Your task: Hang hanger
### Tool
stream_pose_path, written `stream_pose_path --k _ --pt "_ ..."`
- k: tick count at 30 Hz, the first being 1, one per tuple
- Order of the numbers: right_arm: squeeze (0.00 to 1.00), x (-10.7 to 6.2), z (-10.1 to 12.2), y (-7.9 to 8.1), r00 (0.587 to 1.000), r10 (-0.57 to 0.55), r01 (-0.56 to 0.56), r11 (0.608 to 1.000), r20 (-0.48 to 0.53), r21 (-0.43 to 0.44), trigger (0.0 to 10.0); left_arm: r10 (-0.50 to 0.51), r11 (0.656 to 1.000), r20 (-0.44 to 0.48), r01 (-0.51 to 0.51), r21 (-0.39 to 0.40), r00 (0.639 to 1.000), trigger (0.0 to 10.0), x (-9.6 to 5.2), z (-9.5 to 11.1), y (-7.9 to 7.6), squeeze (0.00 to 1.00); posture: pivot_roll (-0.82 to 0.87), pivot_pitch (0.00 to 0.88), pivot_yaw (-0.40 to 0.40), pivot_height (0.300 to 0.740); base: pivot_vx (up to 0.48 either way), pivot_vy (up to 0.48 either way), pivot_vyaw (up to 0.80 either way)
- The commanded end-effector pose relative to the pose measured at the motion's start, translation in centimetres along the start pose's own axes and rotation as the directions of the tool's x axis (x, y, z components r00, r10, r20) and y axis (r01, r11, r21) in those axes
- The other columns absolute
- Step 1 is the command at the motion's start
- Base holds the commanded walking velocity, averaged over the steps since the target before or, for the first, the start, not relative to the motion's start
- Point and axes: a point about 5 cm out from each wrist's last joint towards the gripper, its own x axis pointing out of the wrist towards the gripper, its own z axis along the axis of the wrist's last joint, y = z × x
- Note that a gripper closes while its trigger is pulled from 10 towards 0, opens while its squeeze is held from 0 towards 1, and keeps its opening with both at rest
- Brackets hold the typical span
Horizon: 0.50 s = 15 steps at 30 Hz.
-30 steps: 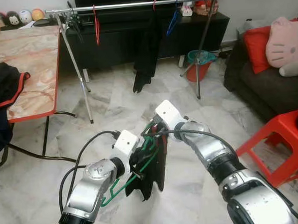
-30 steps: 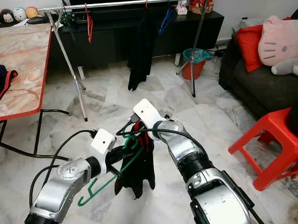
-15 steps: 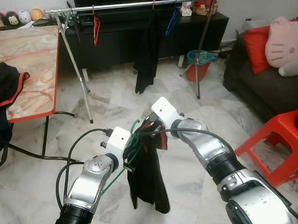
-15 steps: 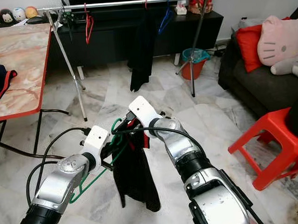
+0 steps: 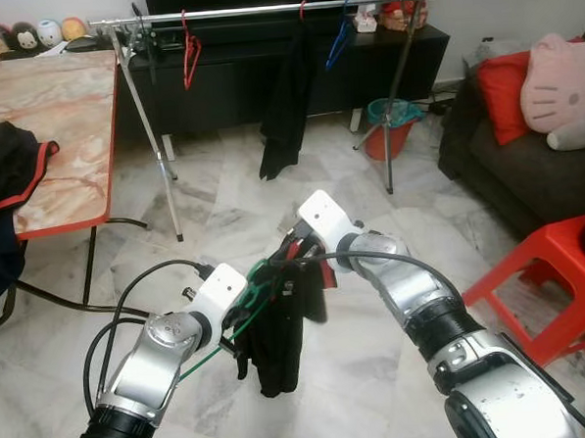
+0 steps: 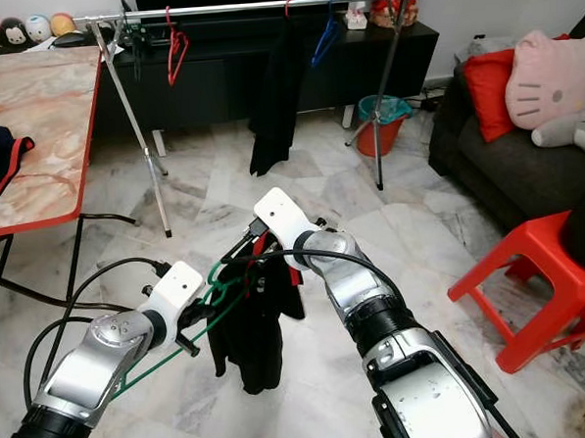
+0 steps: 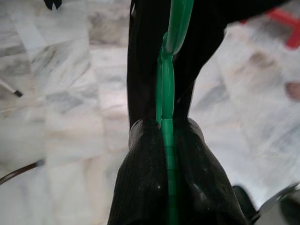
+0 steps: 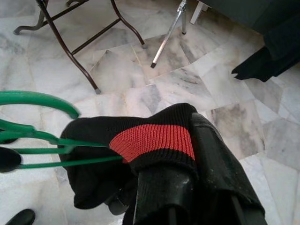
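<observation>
Hanger (image 5: 241,326) slanting hook-up toward rail, left hand (image 5: 241,330) clamped on it, right hand (image 5: 297,263) clamped on black garment (image 5: 279,333).

A thin green hanger (image 5: 241,323) was held above the marble floor, tilted, its hook uppermost. A black garment with a red knit band (image 8: 152,139) was draped over it and hung down limp.

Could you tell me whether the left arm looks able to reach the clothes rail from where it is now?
Probably not yet: the left gripper holds the green hanger low, well short of the rail across open floor.
</observation>
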Motion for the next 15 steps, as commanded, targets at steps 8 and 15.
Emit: stream_pose_path --k 8,15 --pt "0.00 -0.2 0.8 0.0 0.999 0.020 -0.020 1.000 0.035 -0.011 10.0 -0.163 0.981 0.172 0.178 -0.074 0.971 10.0 -0.3 2.4 -1.8 0.00 0.06 0.040 -0.115 0.740 0.000 0.000 0.00" --pt "0.00 -0.1 1.2 1.3 0.993 0.110 -0.109 0.994 0.051 -0.028 10.0 -0.149 0.978 0.206 0.175 -0.112 0.967 10.0 -0.1 2.6 -1.8 0.00 0.07 0.041 -0.115 0.740 0.000 0.000 0.00"
